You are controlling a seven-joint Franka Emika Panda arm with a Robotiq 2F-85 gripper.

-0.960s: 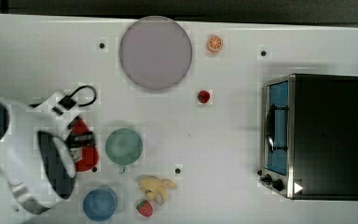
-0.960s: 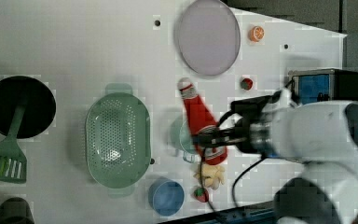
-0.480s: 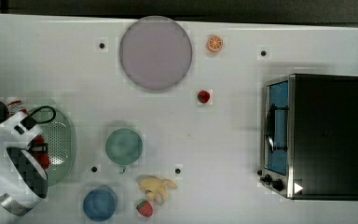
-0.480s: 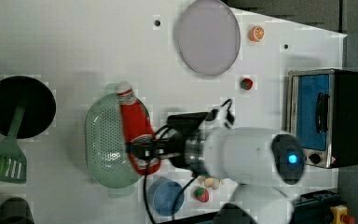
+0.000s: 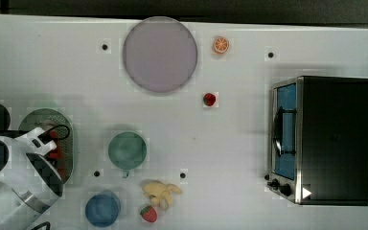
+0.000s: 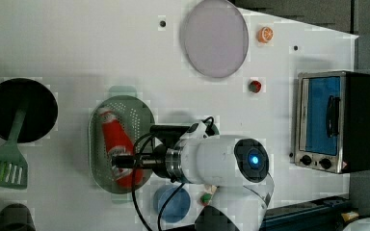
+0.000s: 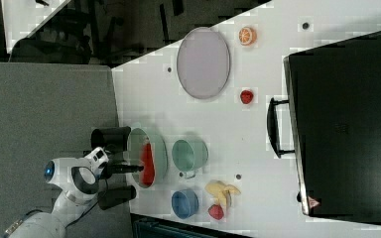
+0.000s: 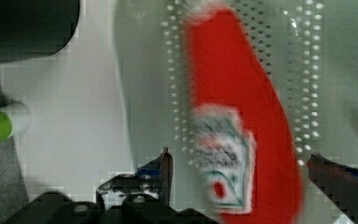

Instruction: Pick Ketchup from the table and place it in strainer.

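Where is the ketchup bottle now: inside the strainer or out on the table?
Inside: the ketchup bottle lies on its side on the strainer's perforated bottom.

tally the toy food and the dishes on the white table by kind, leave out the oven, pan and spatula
ketchup bottle: 1
strawberries: 2
orange slice: 1
banana: 1
bowls: 2
plate: 1
strainer: 1
total: 9

**Covered, cropped and smeared**

In the top view the arm hides most of the strainer (image 5: 66, 139) and Ketchup (image 5: 54, 149). The wrist view cuts off the Ketchup's base and blurs its label (image 8: 221, 161). The left view's arm covers the small green bowl.
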